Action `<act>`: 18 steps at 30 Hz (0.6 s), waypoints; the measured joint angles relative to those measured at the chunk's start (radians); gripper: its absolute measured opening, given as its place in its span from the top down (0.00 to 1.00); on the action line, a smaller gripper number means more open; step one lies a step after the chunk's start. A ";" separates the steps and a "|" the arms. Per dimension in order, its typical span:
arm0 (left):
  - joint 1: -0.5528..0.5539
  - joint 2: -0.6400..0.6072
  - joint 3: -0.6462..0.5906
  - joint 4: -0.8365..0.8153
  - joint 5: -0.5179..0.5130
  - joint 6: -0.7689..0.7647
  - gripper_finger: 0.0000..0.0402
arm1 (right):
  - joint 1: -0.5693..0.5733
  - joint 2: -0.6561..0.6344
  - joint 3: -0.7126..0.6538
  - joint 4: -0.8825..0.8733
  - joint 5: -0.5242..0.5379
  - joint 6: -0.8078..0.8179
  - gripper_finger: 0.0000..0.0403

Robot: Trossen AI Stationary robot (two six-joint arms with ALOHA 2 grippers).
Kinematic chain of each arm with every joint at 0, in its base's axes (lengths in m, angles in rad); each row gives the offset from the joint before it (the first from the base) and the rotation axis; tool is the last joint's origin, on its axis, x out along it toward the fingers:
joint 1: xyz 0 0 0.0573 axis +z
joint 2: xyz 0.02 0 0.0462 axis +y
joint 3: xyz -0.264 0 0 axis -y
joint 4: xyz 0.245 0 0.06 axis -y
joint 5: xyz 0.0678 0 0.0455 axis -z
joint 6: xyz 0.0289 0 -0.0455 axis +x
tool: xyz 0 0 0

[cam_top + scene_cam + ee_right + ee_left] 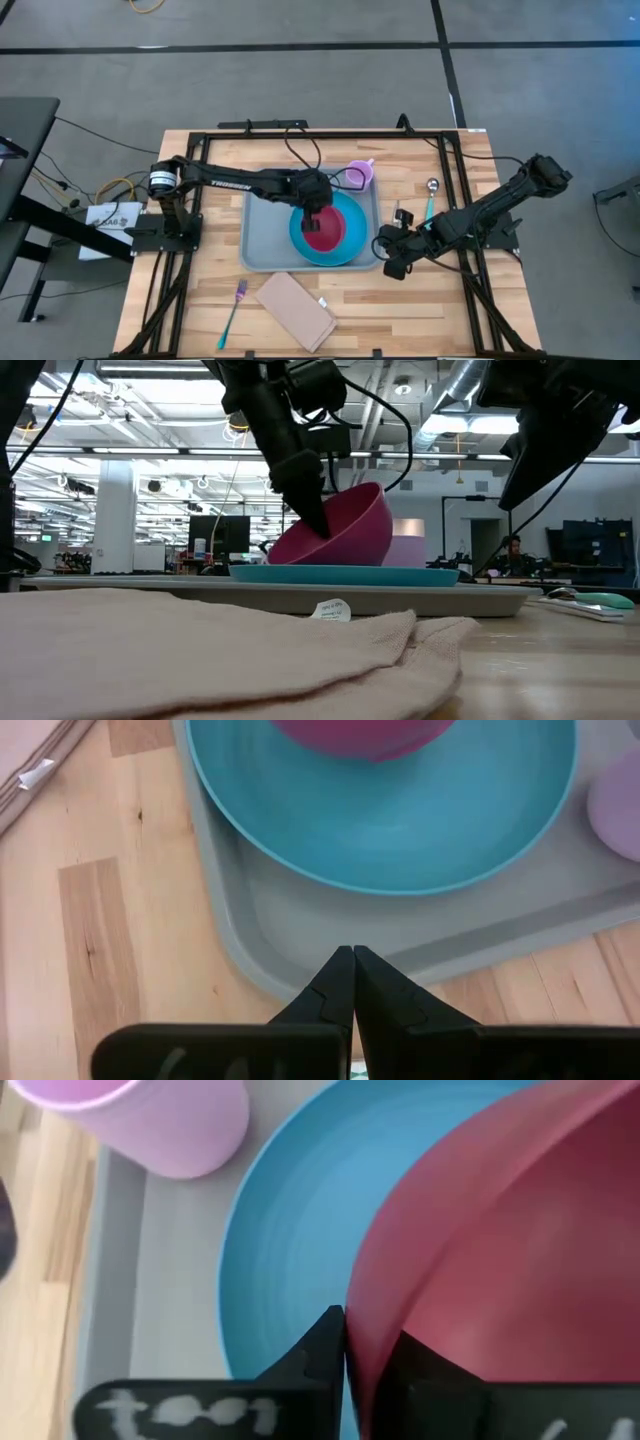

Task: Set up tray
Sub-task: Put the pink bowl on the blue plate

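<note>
The pale grey-blue tray [258,235] lies mid-table with the round blue plate [350,255] on it. A magenta bowl [325,232] sits tilted on the plate [350,572]. A lilac cup [360,176] stands at the tray's far right corner. My left gripper [314,208] is shut on the bowl's rim. My right gripper [388,252] is shut and touches nothing. In the right wrist view its tips [353,960] are over the tray's rim [300,935] at the near right corner, and the low view shows that arm [540,430] raised above the table. My left gripper [365,1345] pinches the bowl's rim [352,1342], with one finger [320,1350] outside the wall and the other [430,1370] inside. The fingers [305,500] come from above, slanting down. The bowl [345,525] is tilted, its underside resting on the plate.
A pinkish-beige napkin [295,310] lies near the table's near edge, with a teal fork [233,308] to its left. A teal-handled spoon [430,200] lies right of the tray. A black frame [300,133] runs round the table top.
</note>
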 joint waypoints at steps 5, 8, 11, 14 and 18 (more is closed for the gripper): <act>-0.002 0.000 0.000 -0.007 0.000 0.024 0.90 | 0.000 0.000 0.000 0.000 0.002 0.000 1.00; -0.002 0.000 0.000 -0.006 -0.001 0.034 0.86 | 0.000 0.000 0.000 0.000 0.003 0.000 1.00; -0.005 0.000 0.000 -0.005 -0.014 0.079 0.81 | 0.000 0.000 0.000 0.000 0.004 0.000 1.00; -0.010 0.000 0.000 0.013 -0.029 0.104 0.76 | 0.000 0.000 0.000 0.000 0.004 0.000 1.00; -0.010 0.000 0.000 0.073 -0.036 0.110 0.72 | 0.000 0.000 0.000 0.000 0.004 0.000 1.00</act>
